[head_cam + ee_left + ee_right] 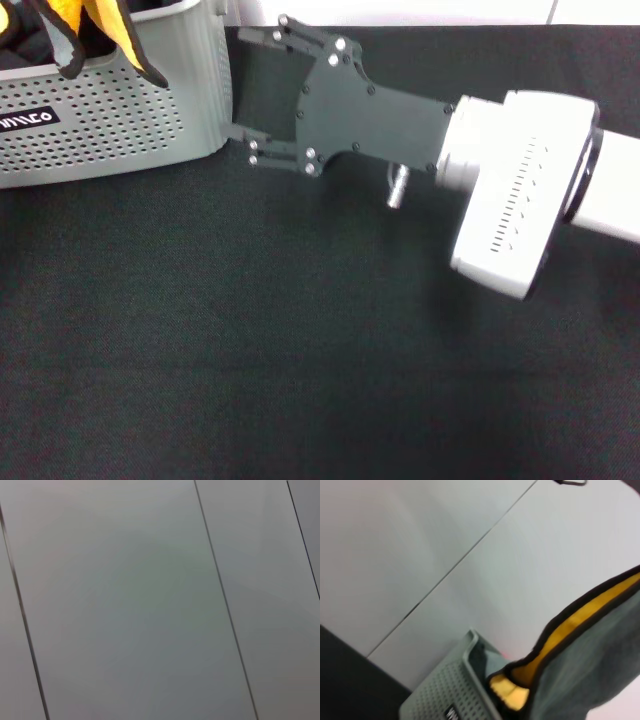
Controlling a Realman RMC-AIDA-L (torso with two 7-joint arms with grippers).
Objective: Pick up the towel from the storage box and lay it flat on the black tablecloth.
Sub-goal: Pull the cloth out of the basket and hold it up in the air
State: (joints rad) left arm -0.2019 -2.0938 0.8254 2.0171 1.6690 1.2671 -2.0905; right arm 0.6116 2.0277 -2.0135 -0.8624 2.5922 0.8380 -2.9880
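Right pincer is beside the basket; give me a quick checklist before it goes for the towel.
1. Towel in reach: ok, it hangs over the basket rim.
2. Right pincer open: ok, jaws spread, empty.
3. Pincer clear of basket: cannot tell, fingertips are very near its side wall.
4. Pincer above towel: not ok, it sits beside the basket.
5. Black tablecloth ready for laying: ok, flat, bare.
6. Left pincer: cannot tell, not in view.
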